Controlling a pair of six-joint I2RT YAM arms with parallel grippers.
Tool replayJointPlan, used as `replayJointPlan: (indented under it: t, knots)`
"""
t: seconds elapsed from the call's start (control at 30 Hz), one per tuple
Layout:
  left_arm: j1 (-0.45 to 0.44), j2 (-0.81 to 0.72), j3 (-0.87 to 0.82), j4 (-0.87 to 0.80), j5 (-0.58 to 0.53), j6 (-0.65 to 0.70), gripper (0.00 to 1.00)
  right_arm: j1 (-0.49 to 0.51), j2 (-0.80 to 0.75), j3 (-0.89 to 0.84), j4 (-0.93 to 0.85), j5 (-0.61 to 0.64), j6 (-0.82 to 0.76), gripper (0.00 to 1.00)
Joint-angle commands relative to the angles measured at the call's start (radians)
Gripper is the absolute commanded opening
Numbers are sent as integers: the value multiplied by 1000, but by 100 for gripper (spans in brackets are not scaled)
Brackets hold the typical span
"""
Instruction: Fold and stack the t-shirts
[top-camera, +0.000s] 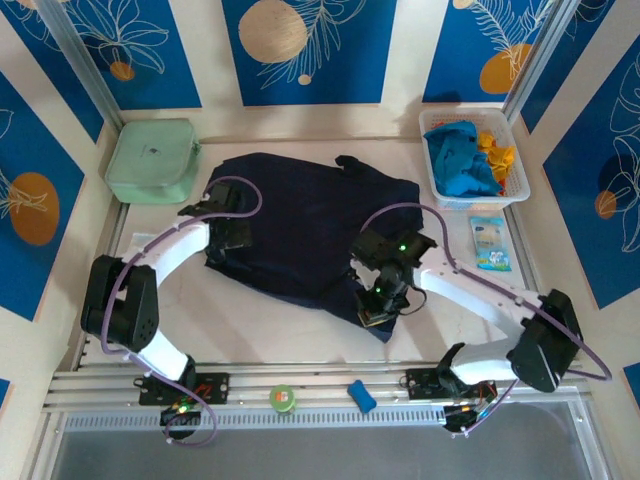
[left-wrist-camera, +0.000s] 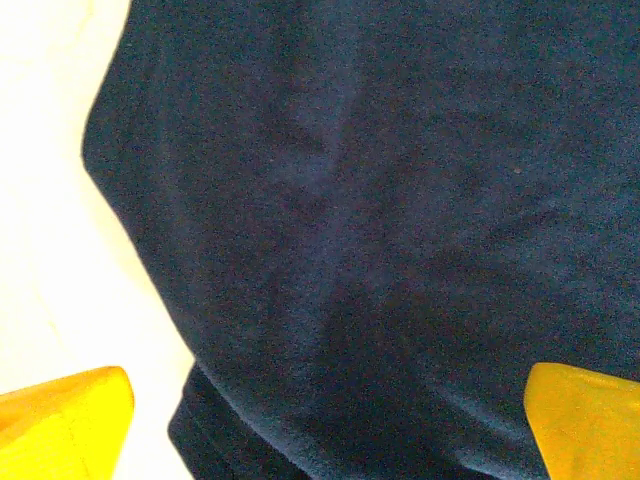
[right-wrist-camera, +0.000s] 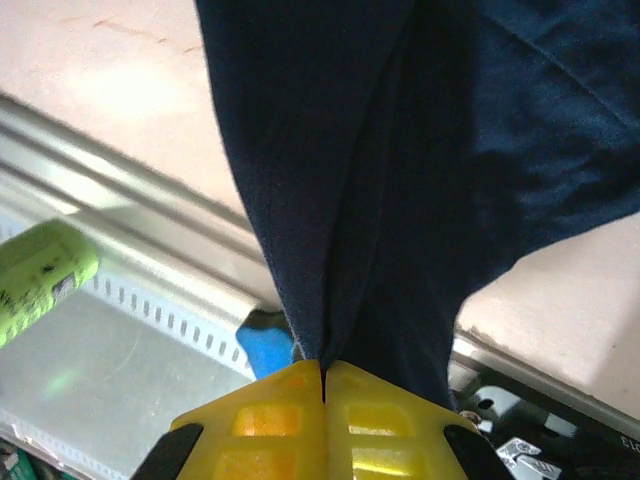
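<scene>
Right gripper (right-wrist-camera: 323, 375), fingers pressed together, pinches a gathered fold at the near edge of the navy t-shirt (top-camera: 300, 215). Left gripper (left-wrist-camera: 325, 400), fingers spread wide, hovers over the shirt's left border. The shirt lies loosely spread on the table (top-camera: 270, 335). It looks soft, light and limp, so it should sag wherever unsupported, and hems and corners offer the surest hold.

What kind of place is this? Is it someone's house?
Probably a robot practice booth, not a house: robot arms on a metal rail, blue patterned panels for walls, a navy t-shirt laid out.
</scene>
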Motion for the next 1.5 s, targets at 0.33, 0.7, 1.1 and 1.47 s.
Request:
replayJointPlan:
  t: [0.33, 0.7, 1.1, 1.47]
  knots:
    - [38, -177, -140, -143, -43, -115, 77, -268, -22, -69, 100, 149, 122, 0]
    - [42, -103, -182, -66, 2, -133, 63, -289, -25, -77, 118, 128, 103, 0]
    - [51, 50, -145, 38, -34, -121, 47, -292, -27, -79, 118, 120, 98, 0]
    - [48, -161, -85, -171, -131, -95, 0, -303, -24, -79, 114, 137, 107, 0]
